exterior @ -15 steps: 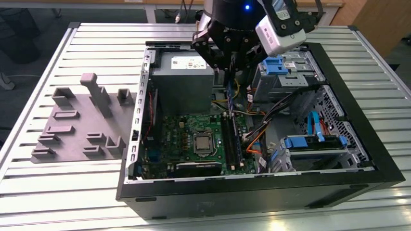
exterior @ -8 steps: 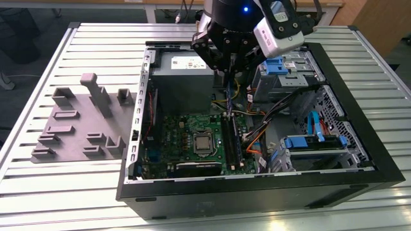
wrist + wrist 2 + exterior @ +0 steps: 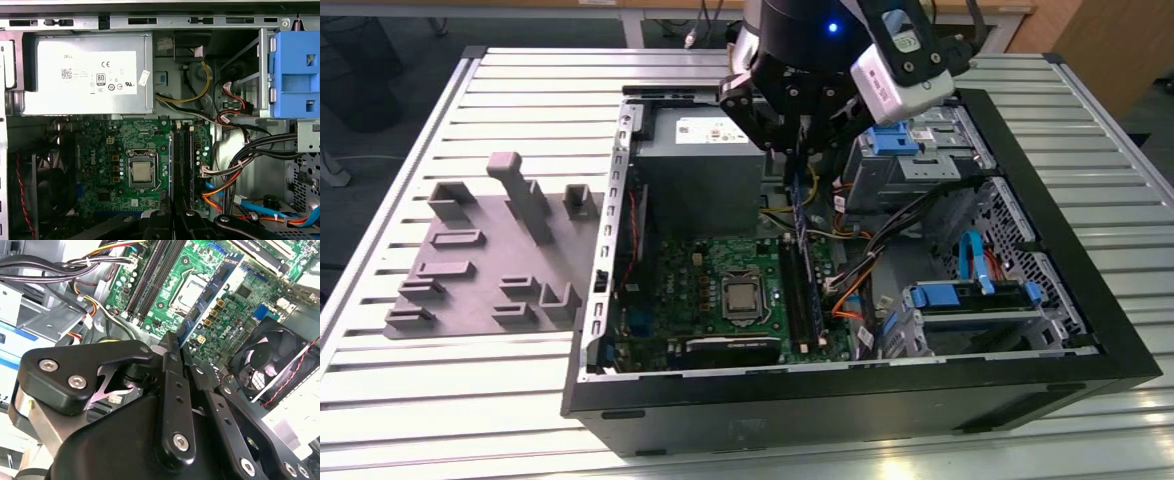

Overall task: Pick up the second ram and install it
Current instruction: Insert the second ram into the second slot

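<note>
My gripper (image 3: 790,150) hangs over the open computer case (image 3: 1067,350), shut on the second ram (image 3: 797,200). The ram is a thin blue-green stick, seen edge-on, hanging straight down from the fingers. It is above the motherboard (image 3: 700,270), near the far end of the long black memory slots (image 3: 801,295). In the first wrist view the ram (image 3: 170,165) runs as a thin blue line beside the slots (image 3: 185,160), with the gripper (image 3: 172,217) behind it. In the second wrist view the ram (image 3: 210,290) sticks out past the gripper (image 3: 172,340).
The grey power supply (image 3: 700,150) sits just beside the gripper. The processor socket (image 3: 742,296) lies next to the slots. Cable bundles (image 3: 907,215) and blue drive bays (image 3: 967,295) are on the exterior view's right. A grey holder plate (image 3: 494,250) rests on the table to the left.
</note>
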You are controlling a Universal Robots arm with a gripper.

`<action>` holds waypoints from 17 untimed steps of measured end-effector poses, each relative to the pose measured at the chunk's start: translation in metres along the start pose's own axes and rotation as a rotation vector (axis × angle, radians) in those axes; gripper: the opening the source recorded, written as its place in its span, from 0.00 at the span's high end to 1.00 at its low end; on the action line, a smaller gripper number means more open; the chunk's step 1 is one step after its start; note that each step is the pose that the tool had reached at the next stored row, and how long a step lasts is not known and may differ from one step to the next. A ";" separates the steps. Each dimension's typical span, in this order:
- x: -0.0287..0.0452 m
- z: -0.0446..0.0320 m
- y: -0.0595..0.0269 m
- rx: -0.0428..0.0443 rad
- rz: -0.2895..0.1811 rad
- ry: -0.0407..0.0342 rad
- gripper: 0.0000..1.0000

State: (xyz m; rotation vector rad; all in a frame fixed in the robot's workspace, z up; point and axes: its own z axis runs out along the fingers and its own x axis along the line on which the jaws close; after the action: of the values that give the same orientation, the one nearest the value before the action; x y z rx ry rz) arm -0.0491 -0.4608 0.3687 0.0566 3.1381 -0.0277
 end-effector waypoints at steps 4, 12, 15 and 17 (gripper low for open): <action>0.0000 0.0002 0.0000 0.0007 0.000 -0.0002 0.86; -0.0016 0.0111 0.0002 -0.0129 -0.051 0.0001 0.86; -0.0035 0.0167 0.0004 -0.0127 -0.051 0.0000 0.86; -0.0038 0.0203 0.0001 -0.0126 -0.051 0.0000 0.86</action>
State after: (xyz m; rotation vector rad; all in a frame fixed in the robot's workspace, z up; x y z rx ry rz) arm -0.0453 -0.4612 0.3485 -0.0232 3.1389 -0.0080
